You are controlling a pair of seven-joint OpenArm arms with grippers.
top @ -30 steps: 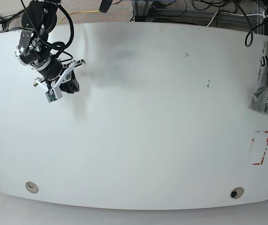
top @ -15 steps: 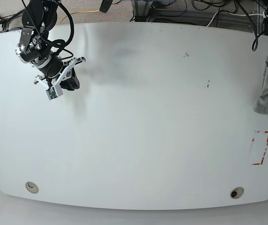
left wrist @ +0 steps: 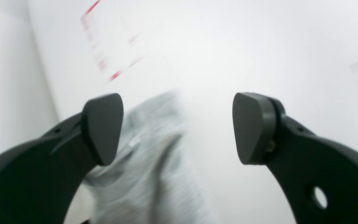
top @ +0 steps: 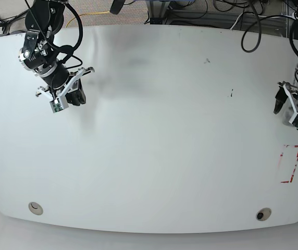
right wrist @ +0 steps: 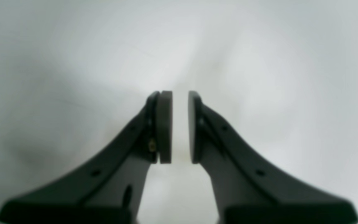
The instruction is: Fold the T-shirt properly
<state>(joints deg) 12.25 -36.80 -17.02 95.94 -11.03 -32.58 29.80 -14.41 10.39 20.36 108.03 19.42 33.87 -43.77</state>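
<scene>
Two tools in play: the left tool gapes wide, empty, above the blurred heather-grey cotton T-shirt near the red-marked rectangle at the white worktop edge, moving up and away from the shirt; the right tool, nearly closed, holds nothing.

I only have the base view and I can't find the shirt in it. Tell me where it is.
Observer: The left wrist view shows the shirt, grey and blurred, below the left gripper, nearer one finger.
Operator: Say whether it's gripped.
Observer: No. The jaws stand wide open, and the cloth lies beyond them rather than between the pads.
Operator: Now check the right gripper.
Observer: In its wrist view the right gripper is nearly shut, with only a slim gap and nothing in it. Only bare table lies under it.
</scene>
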